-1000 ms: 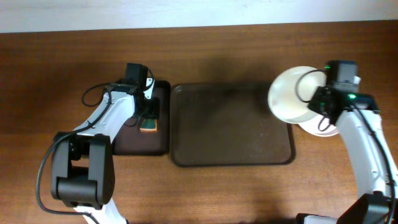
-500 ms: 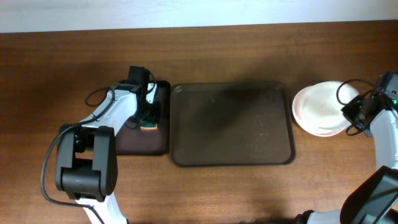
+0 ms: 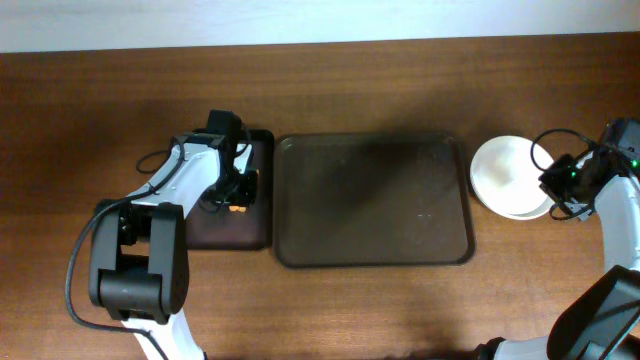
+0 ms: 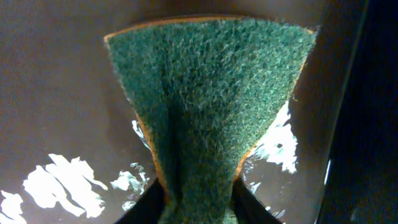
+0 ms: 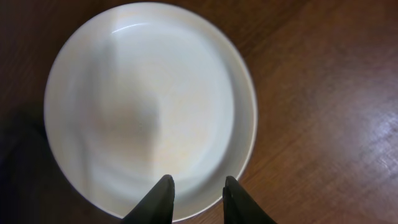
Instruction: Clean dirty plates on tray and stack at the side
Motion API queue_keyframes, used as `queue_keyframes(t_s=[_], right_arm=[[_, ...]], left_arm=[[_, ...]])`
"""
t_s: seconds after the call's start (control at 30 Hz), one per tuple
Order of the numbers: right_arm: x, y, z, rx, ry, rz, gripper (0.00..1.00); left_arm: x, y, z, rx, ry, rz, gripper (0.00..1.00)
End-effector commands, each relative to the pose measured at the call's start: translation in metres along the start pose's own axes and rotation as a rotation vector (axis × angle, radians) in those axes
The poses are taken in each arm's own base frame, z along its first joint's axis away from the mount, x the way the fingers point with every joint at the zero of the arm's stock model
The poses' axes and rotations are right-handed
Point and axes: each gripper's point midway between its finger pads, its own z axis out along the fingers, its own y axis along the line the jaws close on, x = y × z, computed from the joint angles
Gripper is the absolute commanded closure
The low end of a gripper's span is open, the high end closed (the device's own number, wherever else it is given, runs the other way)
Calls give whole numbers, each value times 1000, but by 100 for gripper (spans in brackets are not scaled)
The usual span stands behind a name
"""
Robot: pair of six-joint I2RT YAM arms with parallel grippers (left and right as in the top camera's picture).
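The big brown tray (image 3: 373, 205) lay in the middle of the desk (image 3: 400, 310) with its long side running left to right, its dark bottom showing. The plates (image 3: 506, 176) sat stacked on the wood just off its right short end, apart from the rim. The top one was plain white, and a second edge peeped out underneath on one side; how many lay in the pile I couldn't tell. The right hand (image 5: 198, 188) hung over the near rim of the stack, its two dark fingers (image 5: 163, 190) spread with nothing between them. Whether the tips touched the plate was hard to judge from above. Over on the left, the left hand (image 4: 199, 206) was clamped on a sponge (image 4: 211, 93), green scouring face up with an orange edge, pinched into a fold that fanned out away from the fingers. It was down in the smaller black tray (image 3: 235, 228) beside the big one, and the arm hid most of the sponge from overhead.
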Motion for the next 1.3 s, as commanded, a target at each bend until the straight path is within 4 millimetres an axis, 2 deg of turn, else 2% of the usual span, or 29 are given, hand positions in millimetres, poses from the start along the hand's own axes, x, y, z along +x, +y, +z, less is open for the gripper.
queue_keyframes(t_s=[0.0, 0.07, 0.1, 0.13, 0.17, 0.23, 0.3, 0.33, 0.37, 0.4, 0.5, 0.67, 0.73, 0.83, 1.0, 1.1, 1.13, 1.17, 1.27], right_arm=[[0, 35, -5, -91, -2, -157, 72], [4, 56, -8, -118, -6, -242, 72], [14, 78, -11, -178, 10, -327, 70], [29, 102, -15, -265, 37, -428, 66], [42, 120, -18, -319, 55, -497, 63], [57, 137, -18, -330, 67, -557, 56], [72, 151, -20, -346, 84, -601, 40], [79, 155, -21, -350, 97, -620, 27], [86, 158, -21, -352, 112, -634, 4], [90, 159, -23, -352, 120, -643, 1], [99, 154, -34, -341, 142, -650, 1], [113, 125, -63, -253, 177, -636, 1], [113, 115, -81, -229, 128, -641, 1], [112, 111, -109, -276, 8, -649, 1], [120, 89, -147, -318, -228, -652, 1], [128, 81, -157, -330, -255, -651, 1], [128, 81, -159, -333, -261, -651, 1], [128, 81, -159, -333, -261, -651, 1], [128, 81, -153, -323, -238, -651, 1]], left_arm=[[-25, -1, -26, 11, -60, 0, 60], [-36, -2, -42, 13, -107, 3, 52], [-44, -3, -55, 14, -147, 4, 39], [-48, -3, -64, 14, -175, 6, 13], [-52, -3, -74, 15, -201, 5, 0], [-56, 0, -83, 16, -229, -25, 0], [-54, 6, -91, 19, -241, -79, 0], [-53, 8, -96, 21, -247, -108, 0], [-53, 12, -105, 21, -264, -128, 0], [-50, 16, -112, 21, -271, -141, 0], [-33, 25, -129, 14, -254, -168, 0], [-5, 22, -143, 19, -199, -184, 0], [7, 18, -152, 24, -217, -176, 0], [24, 16, -164, 28, -302, -169, 0], [59, 12, -210, 46, -654, -142, 0], [74, 10, -227, 51, -777, -132, 0], [78, 9, -240, 54, -837, -127, 0], [83, 9, -251, 56, -877, -124, 0], [88, 8, -261, 58, -918, -120, 0]])
